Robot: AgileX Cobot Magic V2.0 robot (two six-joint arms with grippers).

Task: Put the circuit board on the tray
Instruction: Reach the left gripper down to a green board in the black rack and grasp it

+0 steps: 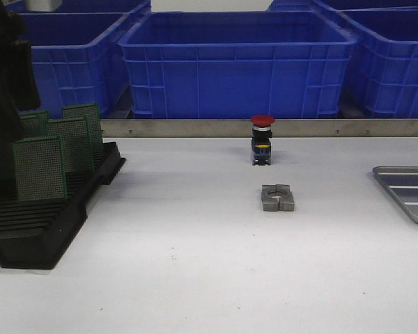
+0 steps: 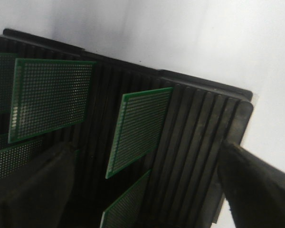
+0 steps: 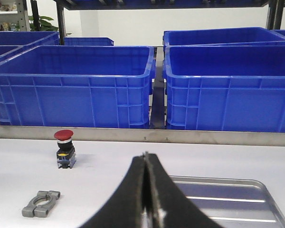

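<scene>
Several green circuit boards [image 1: 39, 167] stand upright in a black slotted rack [image 1: 49, 223] at the left. My left arm [image 1: 3, 76] hangs over the rack. In the left wrist view my left gripper [image 2: 142, 199] is open and empty, its fingers [image 2: 33, 190] wide apart above the rack [image 2: 199, 128]. One board [image 2: 138, 130] stands just beyond the fingers and another [image 2: 128, 206] lies between them, untouched. The grey tray [image 1: 407, 191] lies at the right edge. My right gripper [image 3: 146, 164] is shut and empty, held back in front of the tray.
A red-capped push-button [image 1: 262, 139] and a grey metal clamp [image 1: 277, 197] sit mid-table; both show in the right wrist view, the button [image 3: 64, 148] and the clamp [image 3: 41, 203]. Big blue bins [image 1: 237, 62] stand behind a metal rail [image 1: 265, 128].
</scene>
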